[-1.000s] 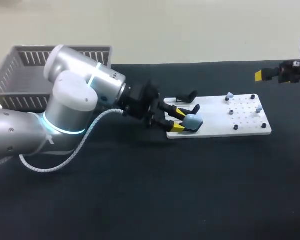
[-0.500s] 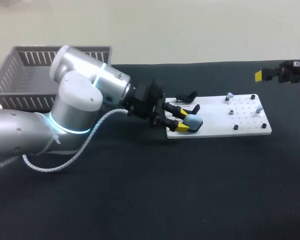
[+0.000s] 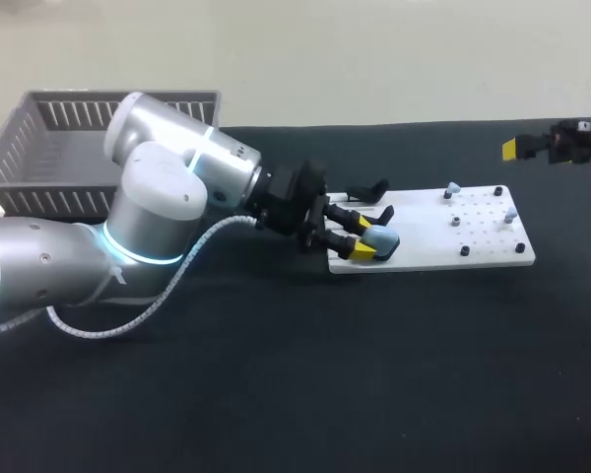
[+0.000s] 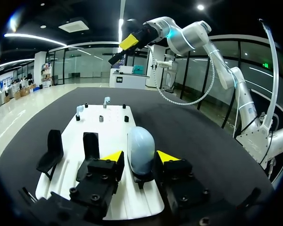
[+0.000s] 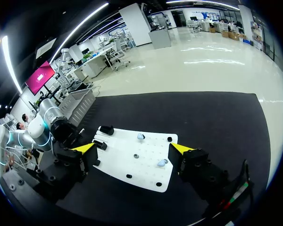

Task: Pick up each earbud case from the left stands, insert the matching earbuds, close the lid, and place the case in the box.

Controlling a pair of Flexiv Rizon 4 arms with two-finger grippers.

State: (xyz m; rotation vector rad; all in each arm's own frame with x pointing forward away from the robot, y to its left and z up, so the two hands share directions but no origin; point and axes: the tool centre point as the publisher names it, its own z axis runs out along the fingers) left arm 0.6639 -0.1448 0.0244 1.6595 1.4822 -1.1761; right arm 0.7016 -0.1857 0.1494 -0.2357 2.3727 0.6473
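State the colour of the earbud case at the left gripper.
The earbud case is pale blue, clearest in the left wrist view.

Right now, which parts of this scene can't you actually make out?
- Inside of the basket: in the head view, its slatted wall and the left arm hide it.
- Earbuds: too small in every view to tell their shape or which case they match.
- The stand under the earbud case: in the left wrist view, the case itself covers it.

Head camera looks down from behind; 2 wrist cameras share the white board (image 3: 424,246).
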